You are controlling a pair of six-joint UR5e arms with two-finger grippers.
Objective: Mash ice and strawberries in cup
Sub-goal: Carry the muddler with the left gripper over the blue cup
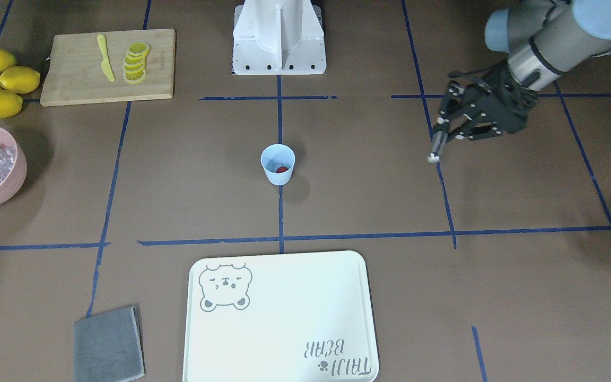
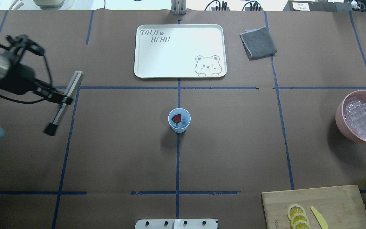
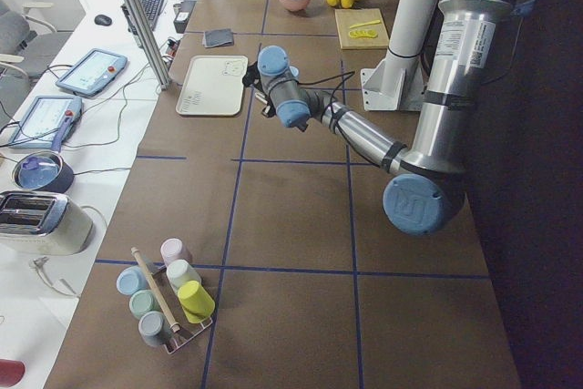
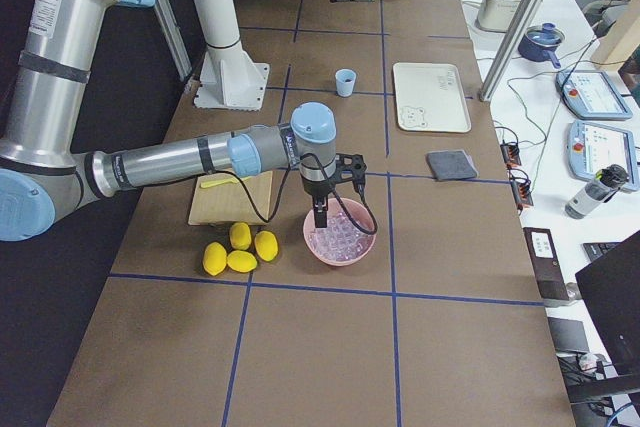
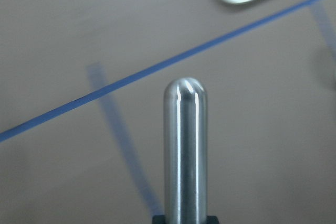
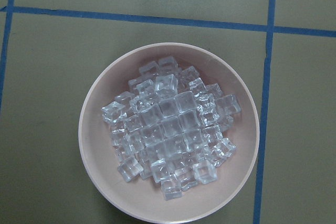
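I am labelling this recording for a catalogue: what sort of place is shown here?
Most likely a robotics lab, not a real kitchen: a blue tape grid marks the table, control tablets lie on the side bench, and a large robot arm stands at the table.

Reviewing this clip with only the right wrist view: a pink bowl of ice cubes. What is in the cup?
Observer: The cup at mid-table holds one strawberry and a few ice cubes.
Operator: Is the left arm holding anything?
Observer: The left gripper is shut on a metal pestle, held off the table, well to the side of the cup.
Operator: What lies near the bowl?
Observer: Four lemons and a cutting board with lemon slices.
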